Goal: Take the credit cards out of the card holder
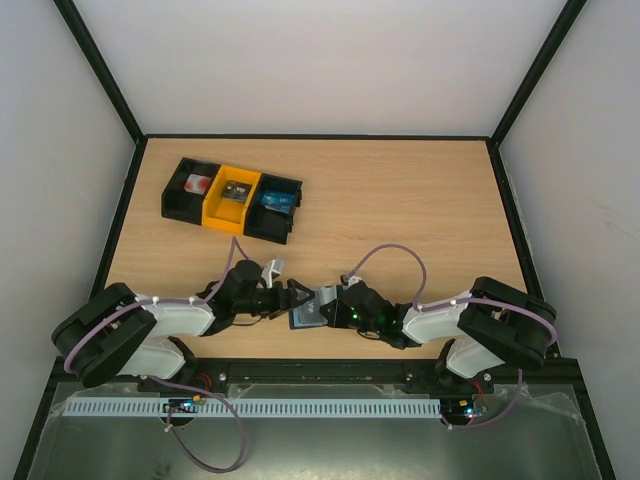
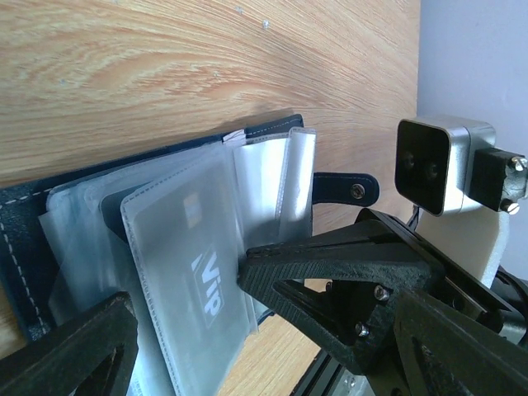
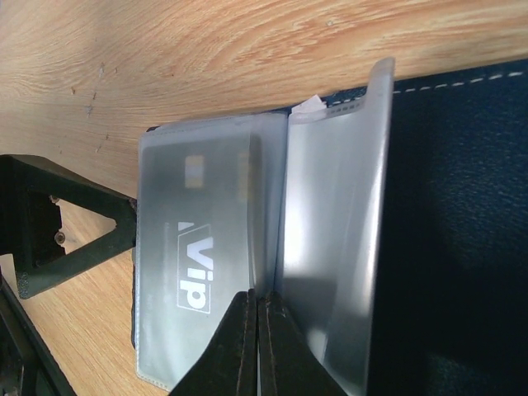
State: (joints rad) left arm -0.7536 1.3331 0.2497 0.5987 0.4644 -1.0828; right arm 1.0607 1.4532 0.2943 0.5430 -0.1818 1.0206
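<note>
White "VIP" on credit card (sleeved) in card holder.

Black and yellow bins (far left) on table.

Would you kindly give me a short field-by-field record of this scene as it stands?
card holder: open on the table, clear sleeves fanned out
VIP card: inside a sleeve, not yet out
left gripper: open, a finger on each side of the sleeves
right gripper: shut, pinching the sleeves at their fold
bins: black and yellow, far left, apart from the holder
</note>
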